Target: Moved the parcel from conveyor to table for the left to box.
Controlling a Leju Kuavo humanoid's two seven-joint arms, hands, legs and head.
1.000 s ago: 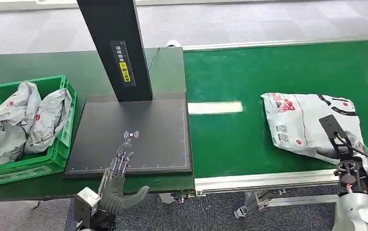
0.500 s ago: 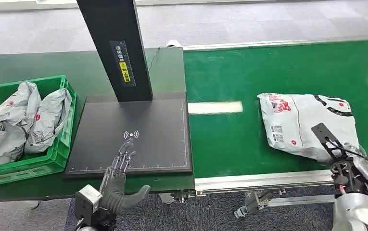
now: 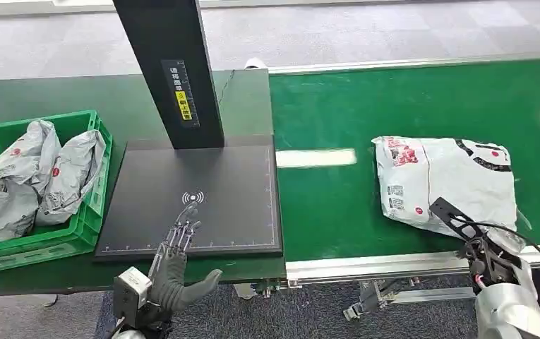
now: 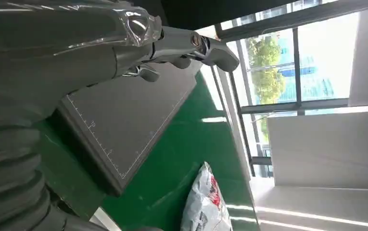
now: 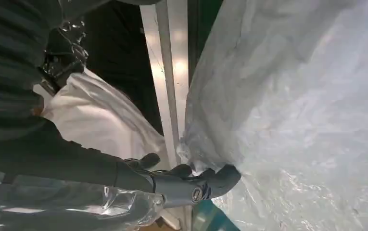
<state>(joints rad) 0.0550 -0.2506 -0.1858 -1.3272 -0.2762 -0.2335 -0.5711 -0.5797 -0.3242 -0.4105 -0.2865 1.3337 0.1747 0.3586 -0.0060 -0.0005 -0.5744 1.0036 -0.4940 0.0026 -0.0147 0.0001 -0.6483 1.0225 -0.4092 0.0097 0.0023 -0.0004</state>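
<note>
Even, bright overhead light in head view; white glare streaks on the conveyor belt [image 3: 422, 106], soft shadows. Left wrist view: windows [image 4: 287, 62] beyond the hand blown out, foreground dim. Right wrist view: parcel [image 5: 307, 115] overexposed, blurry close up.

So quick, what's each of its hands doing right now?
Left hand: open, fingers spread above the black pad, holding nothing.
Right hand: fingertips at the parcel edge; open, not gripping it.
</note>
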